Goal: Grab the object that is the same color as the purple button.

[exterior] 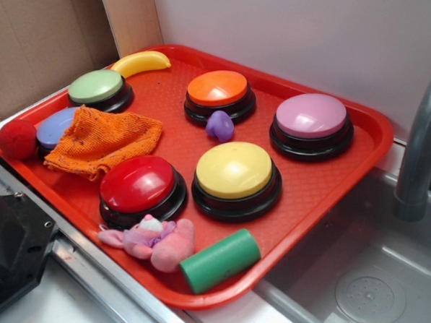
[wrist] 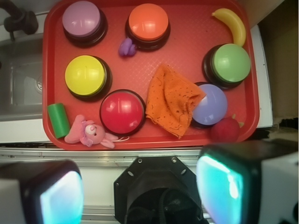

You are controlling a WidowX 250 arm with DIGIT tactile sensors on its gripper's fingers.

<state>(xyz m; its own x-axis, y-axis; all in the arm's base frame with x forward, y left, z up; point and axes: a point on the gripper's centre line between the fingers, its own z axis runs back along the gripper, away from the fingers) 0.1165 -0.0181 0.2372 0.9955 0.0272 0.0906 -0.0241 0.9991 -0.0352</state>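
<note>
The small glossy violet-purple lumpy toy [exterior: 219, 125] [wrist: 126, 47] lies on the red tray [exterior: 322, 189] [wrist: 187, 46], touching the front of the orange button [exterior: 218, 89] [wrist: 148, 21]. Two domes look purplish. One is a mauve-purple button [exterior: 311, 116] [wrist: 82, 18] at the tray's far corner. The other is a bluish-lavender button [exterior: 56, 126] [wrist: 212, 103], half under an orange cloth [exterior: 104, 140] [wrist: 172, 100]. My gripper [wrist: 140, 191] hangs open high above the robot base [wrist: 159, 186], outside the tray's near edge and far from the toy, with nothing between its fingers.
The tray also holds yellow [exterior: 234, 171], red [exterior: 138, 184] and green [exterior: 96, 87] buttons, a banana [exterior: 142, 62], a red ball [exterior: 16, 138], a pink plush animal [exterior: 157, 242] and a green cylinder [exterior: 220, 259]. A sink [exterior: 368, 285] with a grey tap [exterior: 423, 136] adjoins it.
</note>
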